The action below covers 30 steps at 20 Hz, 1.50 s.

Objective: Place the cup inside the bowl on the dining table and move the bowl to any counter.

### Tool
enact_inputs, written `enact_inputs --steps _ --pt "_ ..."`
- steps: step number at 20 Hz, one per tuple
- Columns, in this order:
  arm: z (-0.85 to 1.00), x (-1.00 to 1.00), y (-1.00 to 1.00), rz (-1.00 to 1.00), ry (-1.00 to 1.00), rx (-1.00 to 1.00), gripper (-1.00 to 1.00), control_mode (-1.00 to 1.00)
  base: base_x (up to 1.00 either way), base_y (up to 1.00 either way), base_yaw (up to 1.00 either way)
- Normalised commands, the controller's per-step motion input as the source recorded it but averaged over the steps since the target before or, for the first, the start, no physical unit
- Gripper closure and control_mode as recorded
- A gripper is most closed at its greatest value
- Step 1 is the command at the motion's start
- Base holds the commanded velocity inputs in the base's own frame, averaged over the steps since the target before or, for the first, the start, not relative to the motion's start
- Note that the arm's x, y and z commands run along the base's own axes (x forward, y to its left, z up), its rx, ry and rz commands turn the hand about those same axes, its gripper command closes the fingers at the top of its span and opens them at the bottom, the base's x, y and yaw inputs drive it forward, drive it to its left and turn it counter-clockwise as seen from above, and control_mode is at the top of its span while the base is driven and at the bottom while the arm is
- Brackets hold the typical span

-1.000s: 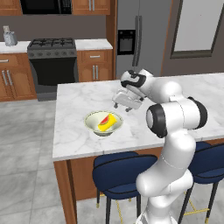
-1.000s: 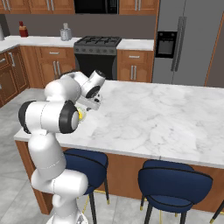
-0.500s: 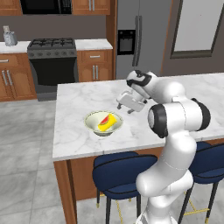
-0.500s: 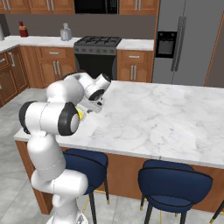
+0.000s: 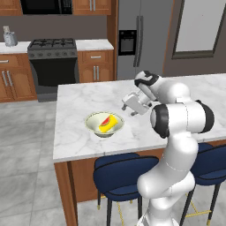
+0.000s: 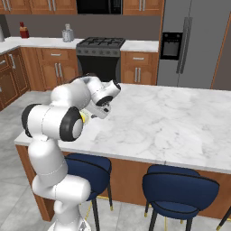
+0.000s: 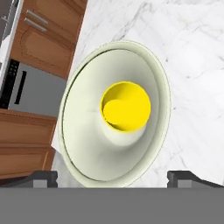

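The pale cream-green bowl (image 5: 98, 120) sits on the dining table (image 5: 84, 97) near its front left corner. Inside it lies the yellow cup (image 5: 110, 123), tilted, its red mark showing. My gripper (image 5: 129, 110) hovers just right of the bowl, a little above the rim, open and holding nothing. The hand view looks into the bowl (image 7: 87, 131), where the cup (image 7: 126, 106) rests with its mouth toward the camera; the gripper (image 7: 113, 178) has its fingertips (image 7: 43, 177) spread wide at the bowl's near rim. From the right base view, the arm hides most of the bowl, and a yellow edge of the cup (image 6: 82, 117) peeks out beside the gripper (image 6: 97, 113).
Dark blue stools (image 5: 123, 170) stand under the table's front edge. Beyond a strip of floor, the wall counter (image 5: 92, 44) runs beside a stove (image 5: 52, 43) and a steel fridge (image 5: 139, 35). The marble stretches bare to the right of the bowl (image 6: 171, 122).
The hand has sunk a little lower beside the bowl, with its fingers still spread. Bowl and cup have not moved.
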Motion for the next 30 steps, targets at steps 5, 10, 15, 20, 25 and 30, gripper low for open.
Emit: enact_inputs --steps 5,10,15,20,25,30 --pt "-0.09 -0.16 -0.02 0.0 0.0 0.03 -1.0 -1.0 0.0 0.0 0.0" --pt "-0.27 -0.08 0.0 0.0 0.02 0.01 -1.0 -1.0 0.0 0.0 0.0" --pt "-0.29 0.0 0.0 0.0 0.01 0.02 -1.0 -1.0 0.0 0.0 0.0" --pt "-0.15 0.02 0.0 0.0 0.0 0.02 -1.0 -1.0 0.0 0.0 0.0" --pt "-0.1 0.13 0.0 0.0 0.02 0.0 -1.0 -1.0 0.0 0.0 0.0" --pt "-0.08 0.15 0.0 0.0 0.03 0.0 -1.0 -1.0 0.0 0.0 0.0"
